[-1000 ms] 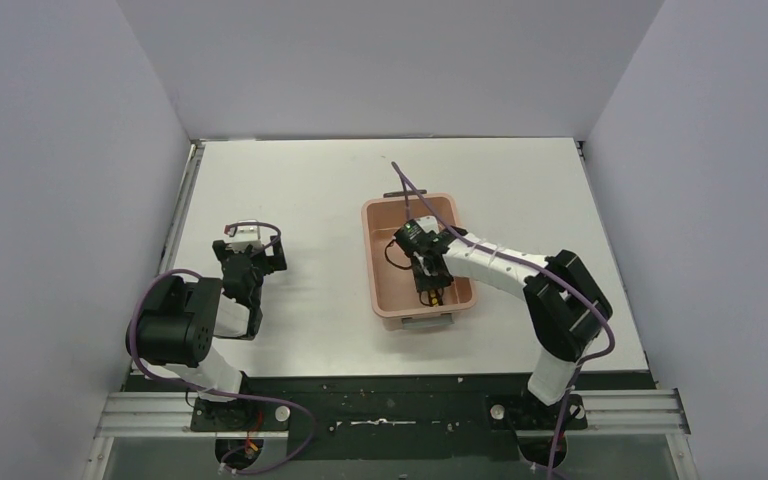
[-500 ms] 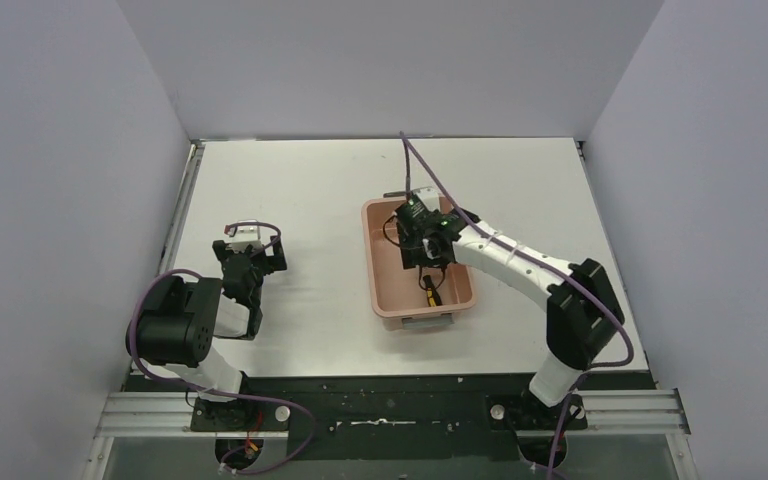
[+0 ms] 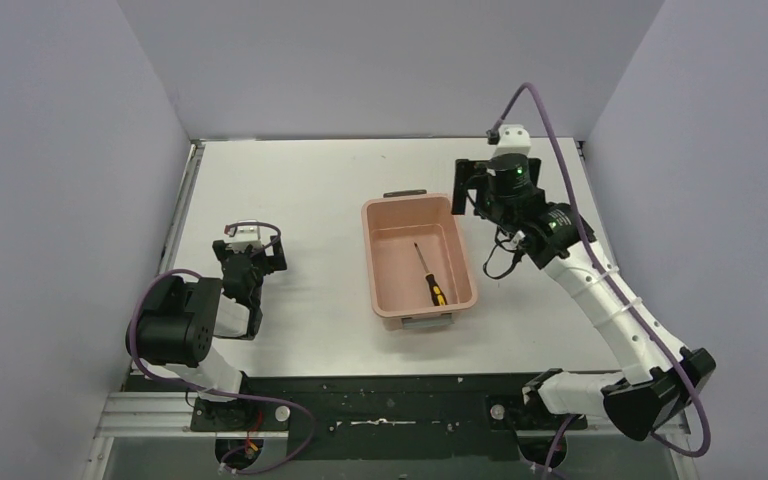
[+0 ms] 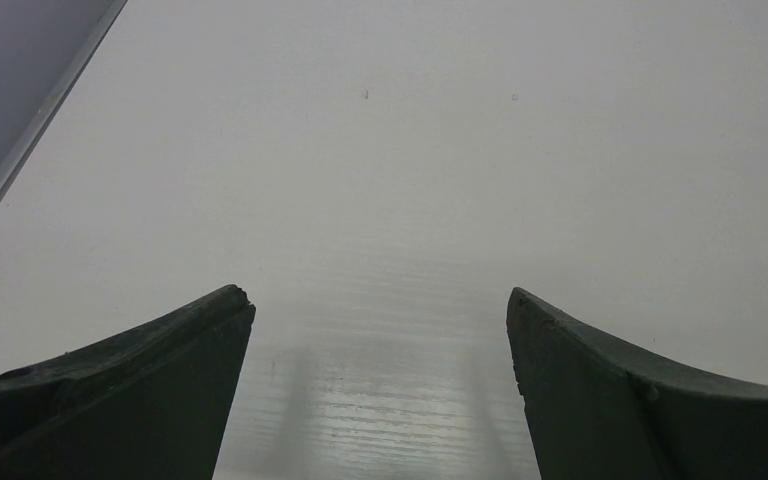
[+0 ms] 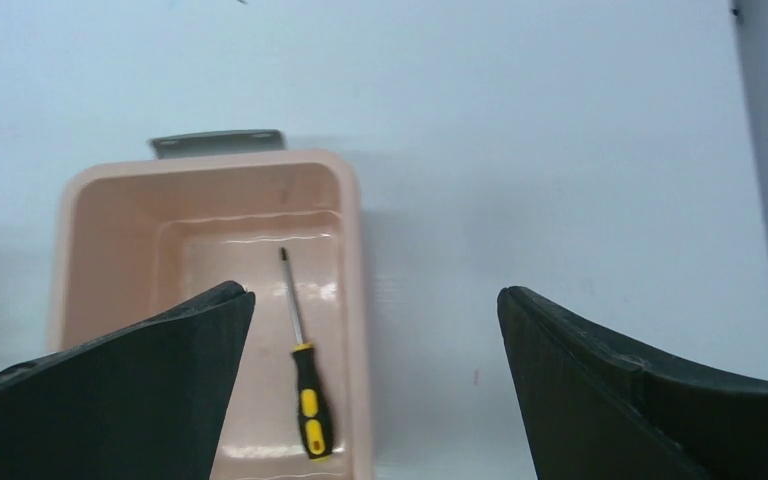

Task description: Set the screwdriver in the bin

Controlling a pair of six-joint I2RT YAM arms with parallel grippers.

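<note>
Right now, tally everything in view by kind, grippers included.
bin: 1
screwdriver: 1, lying inside the bin
grippers: 2, left gripper and right gripper, both open and empty
Total: 4

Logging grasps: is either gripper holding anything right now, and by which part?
Nothing: left gripper and right gripper are open and empty; the screwdriver lies in the bin.
</note>
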